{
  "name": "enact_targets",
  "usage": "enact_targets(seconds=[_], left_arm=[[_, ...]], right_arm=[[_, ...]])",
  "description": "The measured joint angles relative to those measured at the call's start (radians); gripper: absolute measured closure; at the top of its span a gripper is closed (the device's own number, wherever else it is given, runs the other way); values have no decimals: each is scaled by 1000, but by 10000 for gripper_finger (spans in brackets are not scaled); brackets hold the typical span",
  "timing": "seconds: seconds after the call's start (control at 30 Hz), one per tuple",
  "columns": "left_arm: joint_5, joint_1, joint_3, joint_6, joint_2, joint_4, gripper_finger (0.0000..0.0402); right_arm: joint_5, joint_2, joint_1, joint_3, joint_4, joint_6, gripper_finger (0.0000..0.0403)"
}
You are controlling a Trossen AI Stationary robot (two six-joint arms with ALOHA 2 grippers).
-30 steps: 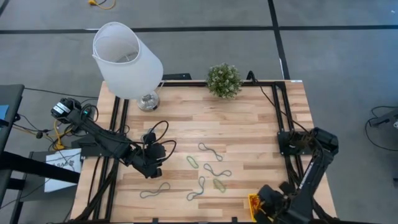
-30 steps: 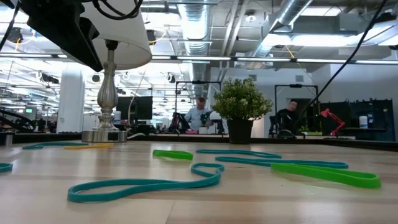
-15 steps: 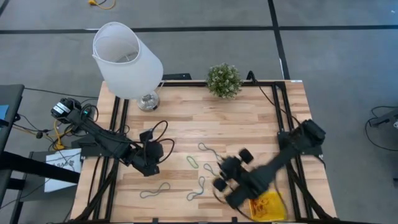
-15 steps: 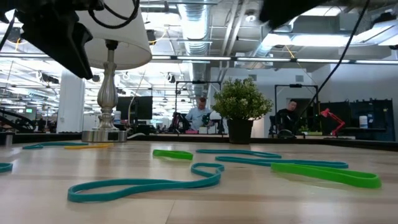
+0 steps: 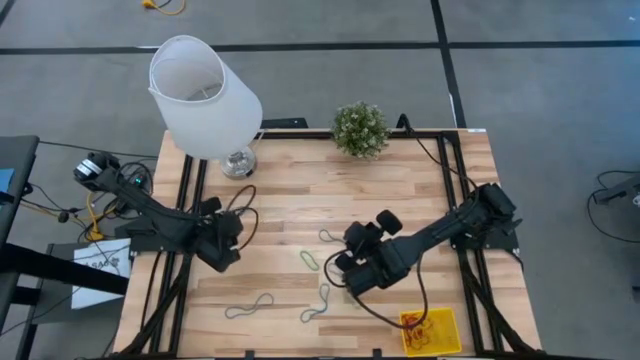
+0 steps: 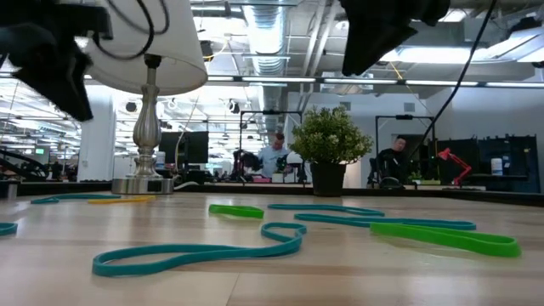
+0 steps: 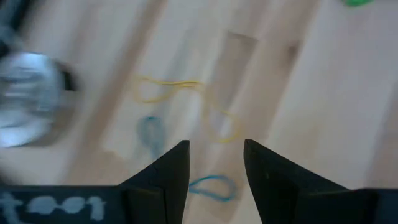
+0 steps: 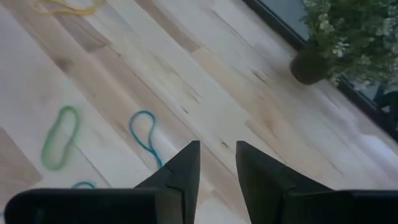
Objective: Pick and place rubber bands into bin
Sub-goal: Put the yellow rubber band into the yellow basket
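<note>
- The rubber bands [image 5: 322, 300] lie flat and scattered on the counter [image 5: 400, 190], on the near side of the potted plant [image 5: 360, 128]: a green one [image 5: 310, 260] and several grey-blue loops near the middle, with more toward the lamp [image 5: 205, 100] side.
- The bin [image 5: 430, 330], a small yellow tray, sits at the counter's near edge on the plant's right-hand side; some bands look to be in it already, though I cannot count them.
- The right tool [image 5: 345, 280] hovers over the middle cluster, nearer the camera than the plant. Its fingers [image 8: 180, 174] stand slightly apart with bare wood showing between them, so it is released and grasping nothing.
- The left tool [image 7: 214, 165] waits near the lamp's base, fingers [image 7: 168, 171] parted and empty, with yellow and blue bands on the wood beyond them.
- Handling, as I judge it: each band is very light, thin and floppy, with no stiffness. It will sag and dangle once lifted and may stretch or snap back if snagged.
- Lying flush on smooth wood, a band gives little to grip; fingertips probably must press to the surface and pinch across a strand.
- The best hold is likely where a loop's two strands run close together, or at a crossing, so both are caught.
- Risk: a neighbouring band may come up too, or the band may slip out on the way to the bin.
</note>
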Motion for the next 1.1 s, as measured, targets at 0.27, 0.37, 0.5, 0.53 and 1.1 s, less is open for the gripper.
enact_targets(seconds=[0.27, 0.37, 0.5, 0.53, 1.1], left_arm=[[82, 60, -257, 48, -157, 317, 260], [110, 124, -277, 18, -189, 329, 260], [160, 213, -293, -6, -171, 414, 260], [163, 227, -295, 9, -161, 430, 260], [185, 403, -295, 110, 77, 627, 260]], right_arm=[[9, -127, 29, 0, -108, -30, 305], [72, -230, 43, 0, -180, 7, 305], [264, -363, 83, -52, -222, 174, 305], [300, -395, 96, -90, -203, 202, 305], [274, -540, 148, -804, 768, 80, 305]])
